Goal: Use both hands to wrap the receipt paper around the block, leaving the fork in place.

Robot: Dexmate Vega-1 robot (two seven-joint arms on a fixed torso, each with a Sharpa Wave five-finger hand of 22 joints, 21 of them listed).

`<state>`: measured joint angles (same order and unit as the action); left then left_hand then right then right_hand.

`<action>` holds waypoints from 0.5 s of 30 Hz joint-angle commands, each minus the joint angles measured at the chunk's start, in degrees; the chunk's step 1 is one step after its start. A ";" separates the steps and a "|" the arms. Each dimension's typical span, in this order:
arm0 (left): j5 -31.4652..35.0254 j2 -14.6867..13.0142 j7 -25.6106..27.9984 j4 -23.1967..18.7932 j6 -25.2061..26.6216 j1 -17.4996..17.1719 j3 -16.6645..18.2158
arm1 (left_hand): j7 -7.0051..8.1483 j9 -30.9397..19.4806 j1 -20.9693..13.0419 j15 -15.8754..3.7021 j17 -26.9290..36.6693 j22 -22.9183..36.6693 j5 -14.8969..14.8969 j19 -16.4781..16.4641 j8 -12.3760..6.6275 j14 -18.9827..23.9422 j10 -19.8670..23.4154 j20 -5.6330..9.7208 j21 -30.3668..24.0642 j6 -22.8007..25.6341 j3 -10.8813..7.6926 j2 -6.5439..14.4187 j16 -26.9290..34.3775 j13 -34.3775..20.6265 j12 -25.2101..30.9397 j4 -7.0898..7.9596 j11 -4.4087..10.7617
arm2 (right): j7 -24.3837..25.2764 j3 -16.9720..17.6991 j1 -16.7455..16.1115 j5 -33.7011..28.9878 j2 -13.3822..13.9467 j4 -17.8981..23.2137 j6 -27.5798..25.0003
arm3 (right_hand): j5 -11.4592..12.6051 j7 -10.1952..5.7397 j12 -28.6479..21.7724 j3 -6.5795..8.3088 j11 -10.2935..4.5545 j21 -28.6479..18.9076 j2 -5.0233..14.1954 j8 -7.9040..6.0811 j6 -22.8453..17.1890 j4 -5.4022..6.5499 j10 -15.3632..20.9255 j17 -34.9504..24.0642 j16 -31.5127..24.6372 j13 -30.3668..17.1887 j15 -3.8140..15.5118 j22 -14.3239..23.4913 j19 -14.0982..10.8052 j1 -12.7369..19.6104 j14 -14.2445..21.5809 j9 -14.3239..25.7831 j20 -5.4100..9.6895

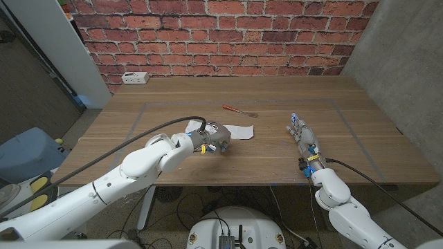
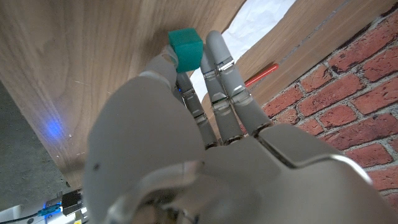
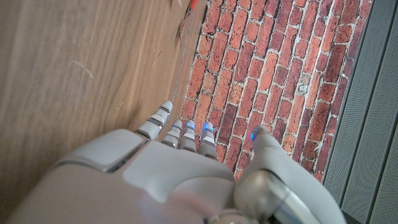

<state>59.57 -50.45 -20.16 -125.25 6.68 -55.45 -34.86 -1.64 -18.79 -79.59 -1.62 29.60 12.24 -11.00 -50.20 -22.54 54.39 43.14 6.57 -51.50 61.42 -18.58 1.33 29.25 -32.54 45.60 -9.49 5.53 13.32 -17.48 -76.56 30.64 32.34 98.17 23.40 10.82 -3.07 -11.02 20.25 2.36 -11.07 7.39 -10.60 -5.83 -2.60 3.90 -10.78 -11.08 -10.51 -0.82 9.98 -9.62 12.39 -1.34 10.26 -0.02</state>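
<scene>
A small teal block (image 2: pixel 186 48) sits pinched between the thumb and fingers of my left hand (image 2: pixel 205 143), close to the table top. In the head view the left hand (image 1: pixel 211 138) covers the block, just left of the white receipt paper (image 1: pixel 240 131), which lies flat at mid-table. The paper (image 2: pixel 261 22) also shows beyond the fingertips. A red-handled fork (image 1: pixel 235 109) lies behind the paper, its handle (image 2: pixel 261 73) visible past the fingers. My right hand (image 1: pixel 302 135) stands on its edge at the right, fingers straight and apart, holding nothing. The fork (image 3: pixel 185 22) lies to the left of that hand (image 3: pixel 174 174).
A white power strip (image 1: pixel 135 78) lies at the table's back left corner. Thin blue tape lines (image 1: pixel 138 117) mark a rectangle on the wooden table. A brick wall stands behind the table. A blue bin (image 1: pixel 24 155) sits on the floor at the left.
</scene>
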 commanded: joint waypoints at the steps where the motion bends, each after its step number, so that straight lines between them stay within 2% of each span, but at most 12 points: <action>1: -0.16 1.37 1.15 2.38 1.22 3.42 -0.09 | -0.19 -0.28 -3.13 -11.35 0.38 -0.11 -0.33 0.27 0.03 6.79 0.13 2.16 -0.62 0.34 -0.71 2.49 -0.26 -0.33 0.07 0.08 0.09 | 0.26 0.22 -0.30 -0.18 -0.15 0.23 0.32 | 0.21 -0.15 -0.24 0.18 0.17 -0.32 -0.19 -0.17 -0.38 0.11 0.16 -0.18 -0.21 -0.35 -0.16 0.09 -0.20 -0.51 0.05 0.11 -0.16; 15: -3.85 4.32 -1.33 8.68 -0.61 10.63 -3.25 | -0.15 -0.43 -3.10 -11.25 0.90 -0.44 -0.25 0.95 0.49 6.87 0.09 2.23 -1.96 0.16 -1.11 2.37 -1.24 -0.47 -0.29 0.24 0.02 | 0.14 0.03 0.66 0.05 -0.68 -0.59 0.13 | 0.21 -0.22 -0.26 0.19 0.17 -0.32 -0.24 -0.15 -0.38 0.03 0.23 -0.16 -0.19 -0.35 -0.20 0.09 -0.19 -0.51 0.04 0.11 -0.16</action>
<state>58.12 -47.98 -20.08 -120.62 7.35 -49.54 -36.11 -1.64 -19.09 -79.59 -1.55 30.22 11.71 -10.94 -49.48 -22.24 54.47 43.14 6.46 -53.02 61.42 -19.29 1.33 28.15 -32.86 45.37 -9.27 5.53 13.48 -17.35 -76.57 30.54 32.03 98.24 23.60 10.82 -3.07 -11.02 20.25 2.35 -11.07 7.40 -10.60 -5.83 -2.60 3.89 -10.78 -11.08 -10.51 -0.82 9.98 -9.62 12.39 -1.34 10.26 -0.01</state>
